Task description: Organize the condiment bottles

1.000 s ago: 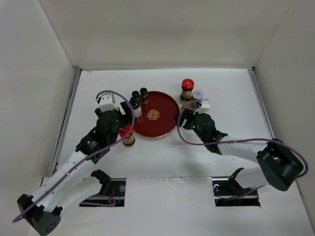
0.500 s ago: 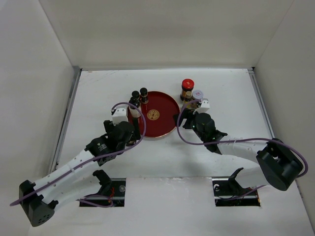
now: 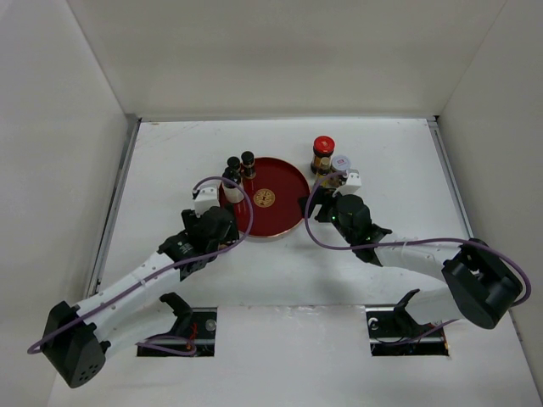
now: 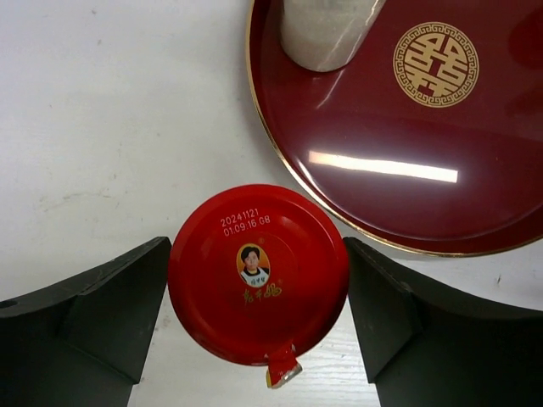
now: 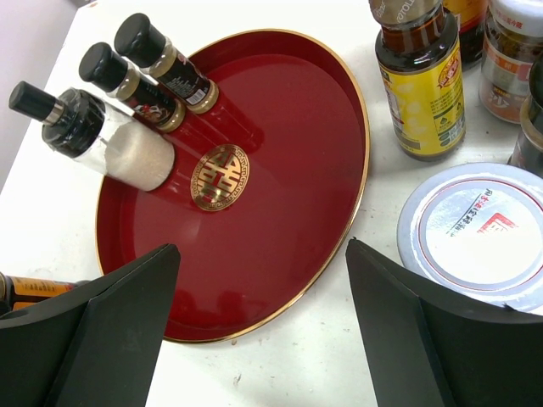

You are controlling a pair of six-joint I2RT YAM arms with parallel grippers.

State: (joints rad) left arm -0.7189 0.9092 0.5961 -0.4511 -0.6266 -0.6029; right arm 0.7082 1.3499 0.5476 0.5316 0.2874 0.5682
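An amber jar with a red lid [image 4: 258, 275] stands on the table just off the near-left rim of the round red tray [image 4: 407, 186]. My left gripper [image 4: 257, 254] is down over it with both fingers against the lid's sides; from above, the left gripper [image 3: 218, 227] hides the jar. Three black-capped bottles [image 3: 233, 165] stand inside the tray's [image 3: 284, 191] left edge, one holding white grains [image 5: 127, 144]. My right gripper [image 5: 263, 322] hangs open and empty over the tray's [image 5: 280, 237] right rim. Beside it stands a silver-lidded jar [image 5: 479, 233].
Right of the tray is a cluster: a second red-lidded jar [image 3: 323, 146], a yellow-labelled dark bottle [image 5: 420, 85] and a white-lidded jar [image 5: 513, 47]. White walls enclose the table on the left, back and right.
My left gripper has come down over the red-lidded jar, covering it from above. The right arm has hardly moved.
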